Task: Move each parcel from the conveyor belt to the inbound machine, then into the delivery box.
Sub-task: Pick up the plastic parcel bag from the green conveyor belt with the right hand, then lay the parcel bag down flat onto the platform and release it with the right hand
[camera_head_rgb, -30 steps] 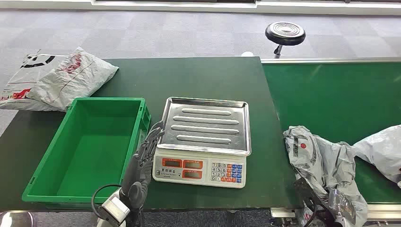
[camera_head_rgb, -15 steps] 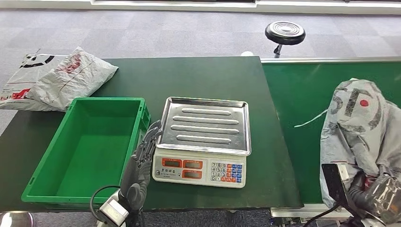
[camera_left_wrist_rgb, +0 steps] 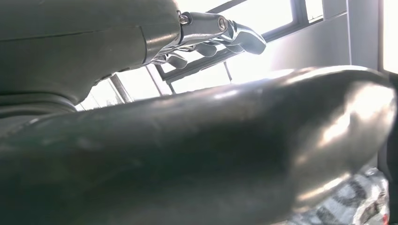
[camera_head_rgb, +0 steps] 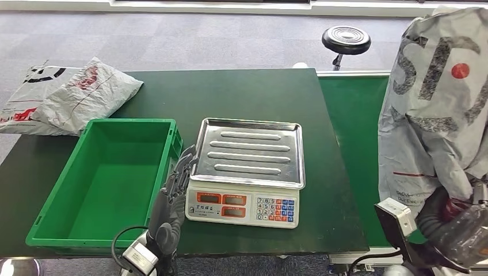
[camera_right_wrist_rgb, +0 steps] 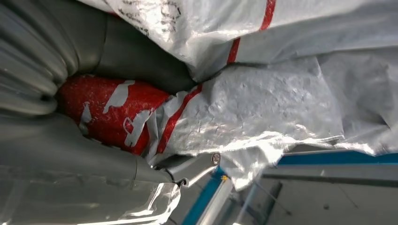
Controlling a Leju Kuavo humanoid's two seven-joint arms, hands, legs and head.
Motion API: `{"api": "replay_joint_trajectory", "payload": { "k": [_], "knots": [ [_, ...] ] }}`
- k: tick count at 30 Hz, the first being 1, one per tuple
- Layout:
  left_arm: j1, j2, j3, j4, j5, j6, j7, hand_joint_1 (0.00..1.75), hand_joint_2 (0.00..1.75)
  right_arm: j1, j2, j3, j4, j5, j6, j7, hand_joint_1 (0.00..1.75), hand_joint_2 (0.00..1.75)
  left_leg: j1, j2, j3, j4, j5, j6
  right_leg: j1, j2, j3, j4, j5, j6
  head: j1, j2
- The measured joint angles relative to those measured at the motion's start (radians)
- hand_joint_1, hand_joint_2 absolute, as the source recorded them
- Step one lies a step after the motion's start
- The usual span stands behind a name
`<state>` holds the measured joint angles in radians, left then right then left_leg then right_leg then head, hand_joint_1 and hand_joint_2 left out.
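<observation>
- While the right robot hand (camera_head_rgb: pixel 460 221) grips its lower end, the grey parcel (camera_head_rgb: pixel 434 109) hangs upright above the green conveyor belt (camera_head_rgb: pixel 357 126), its long axis running up and down, rising well above that hand at the right edge of the head view.
- The parcel is a soft, crinkled plastic mailer bag, grey with large dark letters and a red dot on its upper face, thin red lines and small print lower down; in the right wrist view the film (camera_right_wrist_rgb: pixel 263 108) is wrinkled and shiny, with a red printed patch pinched between the thick grey thumb and the palm.
- The dark green desk (camera_head_rgb: pixel 241 92) carries the other things.
- The green plastic crate (camera_head_rgb: pixel 54 207), rectangular and open-topped, sits at the desk's left front.
- The weighing scale (camera_head_rgb: pixel 244 210) stands just right of the crate, white-bodied with red displays and a keypad, topped by a ribbed steel tray (camera_head_rgb: pixel 250 152).
- Two more grey mailer bags (camera_head_rgb: pixel 69 98) lie crumpled at the desk's far left corner.
- The left robot hand (camera_head_rgb: pixel 172 198) is released, fingers stretched out between crate and scale, holding nothing.
- A black round stool (camera_head_rgb: pixel 346 40) stands on the grey carpet beyond.
</observation>
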<state>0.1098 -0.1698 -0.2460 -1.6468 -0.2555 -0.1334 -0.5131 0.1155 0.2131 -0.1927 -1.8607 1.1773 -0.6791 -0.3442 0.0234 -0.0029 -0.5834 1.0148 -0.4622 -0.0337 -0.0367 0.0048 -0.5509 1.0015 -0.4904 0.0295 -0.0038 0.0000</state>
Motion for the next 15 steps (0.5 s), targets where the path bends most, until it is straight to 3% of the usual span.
{"api": "replay_joint_trajectory", "payload": {
  "k": [3,8,15],
  "knots": [
    [-0.010,0.000,-0.002,0.010,0.007,-0.001,-0.009,0.00,0.00,-0.064,-0.015,0.106,0.040,-0.123,0.097,0.036,1.75,1.75,0.000,0.001,0.001,0.000,0.000,0.000,0.000,0.001,0.000,0.000,0.001,0.000,0.000,0.000],
    [-0.033,0.000,-0.015,0.028,0.018,-0.017,-0.013,0.00,0.00,-0.188,-0.030,0.269,0.226,-0.350,0.261,-0.054,1.75,1.75,0.000,0.002,0.001,0.000,0.003,0.000,0.000,0.001,0.000,0.001,0.002,0.000,0.000,0.000],
    [-0.048,0.000,-0.026,0.035,0.034,-0.020,-0.005,0.00,0.00,-0.314,-0.030,0.415,0.521,-0.460,0.358,-0.090,1.75,1.75,0.000,-0.001,0.000,0.000,0.004,-0.001,0.000,0.000,-0.001,0.002,0.002,0.000,0.000,0.000]
  ]
}}
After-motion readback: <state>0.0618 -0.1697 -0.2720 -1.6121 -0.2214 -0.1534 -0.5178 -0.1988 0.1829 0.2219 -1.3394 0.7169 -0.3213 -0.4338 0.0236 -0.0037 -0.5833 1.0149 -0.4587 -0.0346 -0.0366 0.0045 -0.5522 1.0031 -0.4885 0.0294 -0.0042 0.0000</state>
